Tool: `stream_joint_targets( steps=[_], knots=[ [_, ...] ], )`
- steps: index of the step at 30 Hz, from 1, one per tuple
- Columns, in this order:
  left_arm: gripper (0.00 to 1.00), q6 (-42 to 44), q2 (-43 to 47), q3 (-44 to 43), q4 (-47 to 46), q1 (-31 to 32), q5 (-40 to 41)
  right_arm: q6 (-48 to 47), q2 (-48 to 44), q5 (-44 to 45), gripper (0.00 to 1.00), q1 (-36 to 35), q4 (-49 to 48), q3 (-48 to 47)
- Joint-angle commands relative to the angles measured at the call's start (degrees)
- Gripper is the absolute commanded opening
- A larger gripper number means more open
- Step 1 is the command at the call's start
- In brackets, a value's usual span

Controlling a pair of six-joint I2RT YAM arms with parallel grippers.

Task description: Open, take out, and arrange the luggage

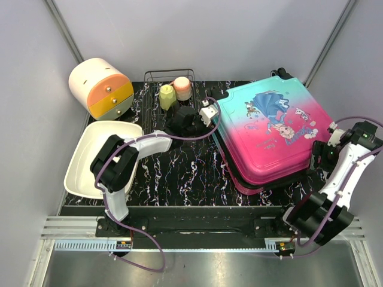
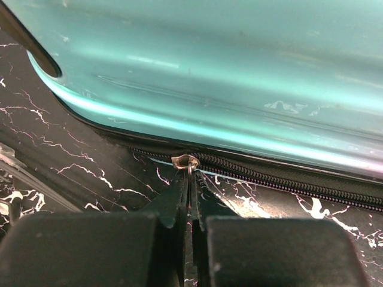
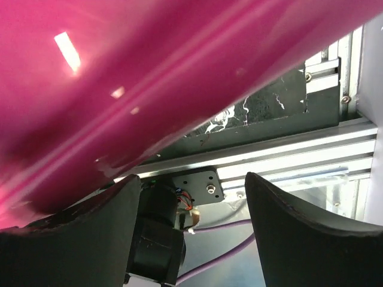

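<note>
Currently the luggage [image 1: 269, 131] lies flat on the black marbled tabletop [image 1: 179, 173], print side up, teal end away from the arm bases, pink end nearer them. At its teal left corner is the left gripper [image 1: 206, 113]; the wrist view shows it pinched tight on the metal zipper pull [image 2: 185, 161], which sits on the black zipper track under the teal shell. At the luggage's pink right edge is the right gripper [image 1: 320, 156], jaws spread wide w/ nothing between them. The pink shell fills the upper left of that wrist view, fingers [image 3: 287, 239] just below it; can't tell if they touch. Left of the luggage, nearest first: wire basket [image 1: 157, 76] w/ yellow-green cup [image 1: 167, 96] & pink cup [image 1: 183, 88], then white-and-orange drawer box [image 1: 100, 88]. White tray [image 1: 81, 170] also lies left of the luggage, nearer the arm bases
</note>
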State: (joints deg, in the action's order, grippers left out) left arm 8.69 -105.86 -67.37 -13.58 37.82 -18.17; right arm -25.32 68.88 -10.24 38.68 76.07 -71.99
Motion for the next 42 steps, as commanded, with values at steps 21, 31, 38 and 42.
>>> stream_joint_targets(
  steps=[21,31,38,42],
  knots=[
    [0.00,-6.8,-7.7,-15.8,-12.7,15.7,12.6,5.5,23.6,-18.6,0.92,-1.1,-21.5,-35.9],
    [0.00,-15.6,-4.0,-10.1,-11.6,16.1,14.6,-12.0,5.4,-24.6,1.00,-18.7,-15.9,-24.0],
    [0.00,-20.4,-2.9,-9.2,-9.4,14.2,14.8,-20.5,4.3,-19.2,1.00,-33.9,-17.2,-15.2],
    [0.00,-21.7,-2.2,-9.2,-8.6,12.8,16.2,-23.8,4.7,-12.7,1.00,-38.3,-19.0,-9.2]
  ],
)
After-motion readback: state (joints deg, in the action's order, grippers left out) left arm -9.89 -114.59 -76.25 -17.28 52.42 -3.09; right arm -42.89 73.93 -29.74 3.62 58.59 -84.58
